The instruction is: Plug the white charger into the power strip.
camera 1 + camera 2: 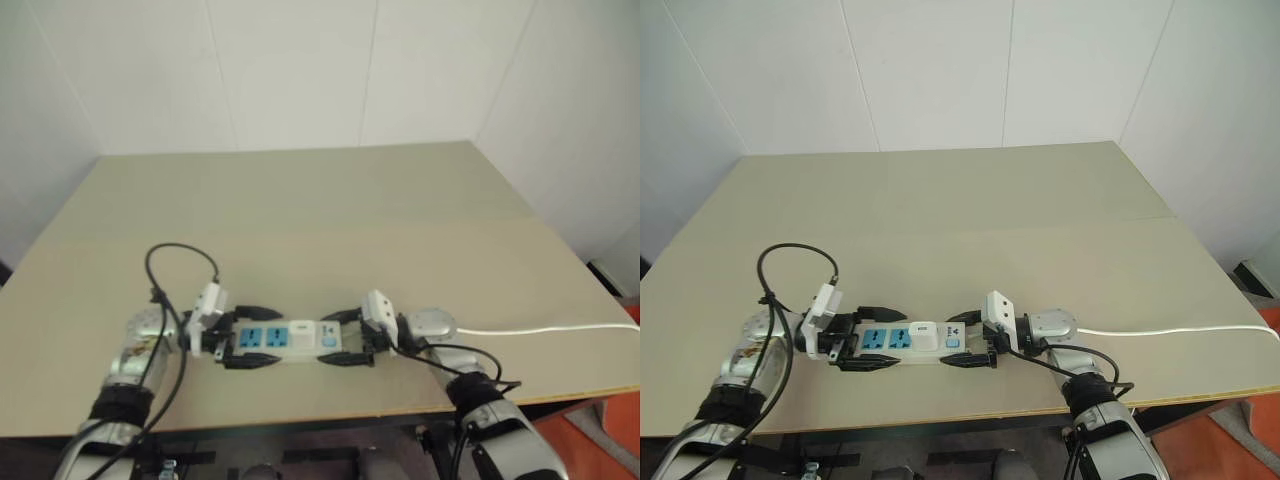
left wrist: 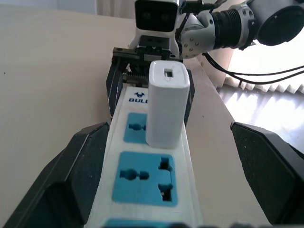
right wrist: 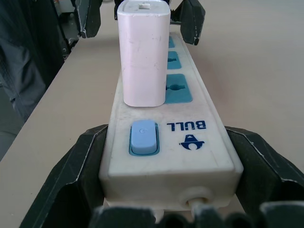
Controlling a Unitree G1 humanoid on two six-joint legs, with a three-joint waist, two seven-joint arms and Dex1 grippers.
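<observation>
The white charger (image 2: 167, 102) is standing upright in the socket nearest the switch end of the power strip (image 1: 283, 341), low in the centre of the left eye frame. From the wrist views I am judging that it is seated fully, its base flat on the strip face, so the plugging itself looks done.

The strip is lying with its long axis left to right across the frame, and its white cord (image 1: 550, 329) is running off to the right edge.

The left gripper (image 1: 250, 336) is sitting at the left end of the strip with its fingers spread wide to either side of the bar, not touching it. The charger is lying straight ahead along its pointing line, past two free blue sockets.

The right gripper (image 1: 348, 337) is at the switch end, fingers flanking the strip closely; I am reading this as a hold that steadies the strip. This arm is the nearer one to the charger.

I am thinking the coming move is a retreat of the left arm along the strip's axis.
</observation>
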